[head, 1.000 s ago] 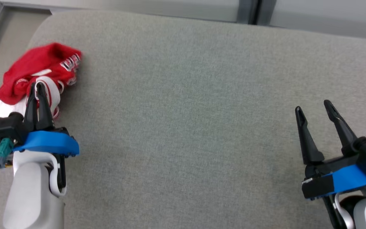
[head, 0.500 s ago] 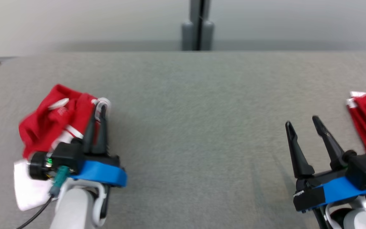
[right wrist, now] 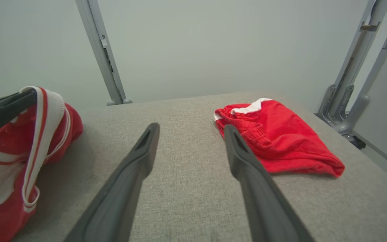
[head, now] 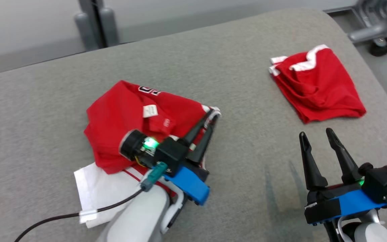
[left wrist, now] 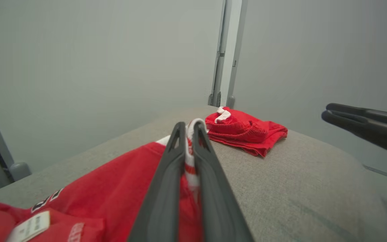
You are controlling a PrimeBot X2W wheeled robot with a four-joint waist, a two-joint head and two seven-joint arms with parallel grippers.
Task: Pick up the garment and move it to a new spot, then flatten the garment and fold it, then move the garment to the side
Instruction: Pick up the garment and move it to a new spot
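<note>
A crumpled red jersey [head: 129, 114] with white trim and a white underlayer lies left of centre on the grey padded table [head: 240, 67]. My left gripper [head: 212, 115] is shut on the jersey's striped white-and-red hem at its right edge. In the left wrist view the white trim [left wrist: 189, 148] is pinched between the dark fingers [left wrist: 166, 181], and the jersey [left wrist: 113, 188] spreads below them. My right gripper [head: 315, 133] stands open at the lower right, holding nothing. In the right wrist view, the right gripper [right wrist: 190, 130] is spread over bare table, with the jersey [right wrist: 29, 141] hanging at the left.
A second red garment [head: 317, 84] with white trim lies folded at the back right, near the table's rounded right edge; it also lies ahead of each wrist camera [left wrist: 247, 129] [right wrist: 277, 137]. Grey metal posts [head: 96, 22] stand behind the table. A wheeled frame [head: 378, 30] stands beyond the right edge.
The head camera has swung right, bringing the folded garment into view. My left gripper, still shut on the hem, has dragged the jersey from the table's left edge toward the middle.
</note>
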